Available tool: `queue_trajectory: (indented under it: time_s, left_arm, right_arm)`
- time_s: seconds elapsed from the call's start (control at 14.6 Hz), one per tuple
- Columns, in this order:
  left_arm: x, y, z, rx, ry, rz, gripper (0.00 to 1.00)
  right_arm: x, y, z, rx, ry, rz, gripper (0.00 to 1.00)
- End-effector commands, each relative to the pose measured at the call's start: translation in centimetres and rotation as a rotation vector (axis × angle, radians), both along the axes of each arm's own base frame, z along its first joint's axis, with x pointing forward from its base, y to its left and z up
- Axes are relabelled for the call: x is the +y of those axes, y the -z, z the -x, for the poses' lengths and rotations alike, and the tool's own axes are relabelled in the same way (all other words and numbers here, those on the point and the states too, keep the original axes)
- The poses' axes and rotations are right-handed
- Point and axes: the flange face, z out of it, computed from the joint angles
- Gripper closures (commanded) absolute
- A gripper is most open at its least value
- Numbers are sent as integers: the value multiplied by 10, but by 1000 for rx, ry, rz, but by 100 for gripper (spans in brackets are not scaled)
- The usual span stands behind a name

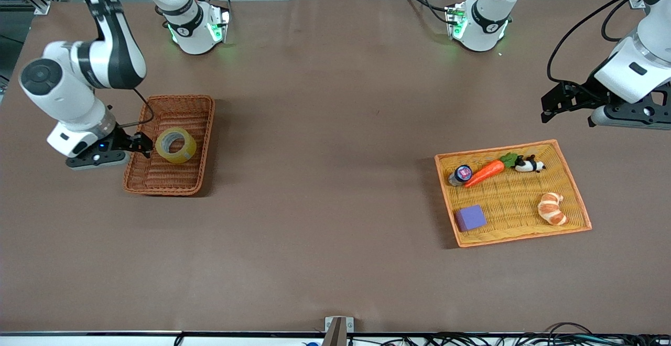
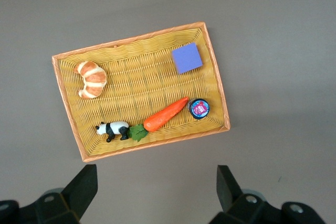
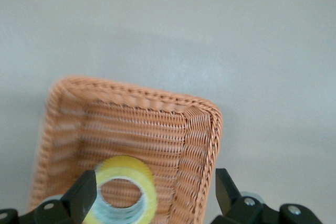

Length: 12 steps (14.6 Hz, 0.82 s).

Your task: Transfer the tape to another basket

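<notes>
The tape [image 1: 184, 150], a yellowish ring, sits tilted in the brown wicker basket [image 1: 178, 97] toward the right arm's end of the table. My right gripper [image 1: 147, 144] is over the basket's rim, well above the tape. In the right wrist view its fingers [image 3: 84, 192] stand wide apart and the blurred tape [image 3: 134, 169] lies below them, nearer to one finger, over the basket [image 3: 210, 129]. That finger does not touch it. My left gripper [image 1: 548, 110] is open and empty in the air over bare table beside the yellow tray; its wrist view [image 2: 157, 192] confirms this.
The flat yellow tray with an orange rim [image 1: 498, 149] lies toward the left arm's end and holds a purple cube [image 1: 470, 217], a carrot [image 1: 485, 173], a croissant [image 1: 551, 208], a toy panda [image 1: 529, 164] and a small round tin [image 1: 461, 174]. The tray also shows in the left wrist view [image 2: 131, 38].
</notes>
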Motion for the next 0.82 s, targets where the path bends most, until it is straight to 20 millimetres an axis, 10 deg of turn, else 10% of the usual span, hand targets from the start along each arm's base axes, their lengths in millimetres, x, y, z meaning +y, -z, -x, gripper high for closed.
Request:
queue_trajectory:
  time_s: [0.0,0.48,0.75]
  left_arm:
    - [2,-4,-1,6,-17,1,0]
    - [4,-6,-5,-2,-20,3,0]
    - [5,-6,-6,-3,-23,3,0]
  right_arm:
    - [19,-70,-19,-7,85,-4,0]
    - [0,-232,-20,28,200,-119,0]
    - [-4,-269,-1,94,219,-115,0]
